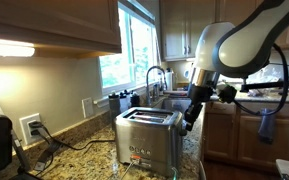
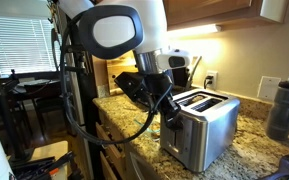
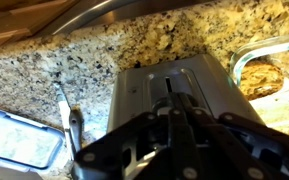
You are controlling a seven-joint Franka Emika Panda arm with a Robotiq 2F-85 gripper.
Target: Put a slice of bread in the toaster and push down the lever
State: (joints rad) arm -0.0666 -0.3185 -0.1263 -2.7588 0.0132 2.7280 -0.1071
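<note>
Toaster [image 1: 146, 135] sat on the speckled granite counter [image 3: 104, 50], brushed steel, with its long side and the little red-marked controls facing the camera in an exterior view. Bread-wise, I could see a brown slice in the glass dish in the wrist view. Nothing stuck up out of the slots.

What mattered for the next move was that the gripper [image 1: 190, 114] hung right at one narrow end of the toaster, about level with its top edge. In the wrist view I saw the toaster's narrow end panel, with the single thin lever track. With only one arm, there was no question of which was nearer. I couldn't pick out the lever itself. With its track on that end, I'd say the push would be a short drop straight down. The fingers were dark and blurry, but they were closed, and I saw nothing held in them.

Further out were a glass dish [image 3: 286, 48] beside the toaster, a clear plastic container [image 3: 19, 140], a knife-like utensil [image 3: 69, 118], a faucet [image 1: 154, 75] and a grey bottle [image 2: 284, 105].

No brand or writing was readable anywhere; the control markings were too small.
</note>
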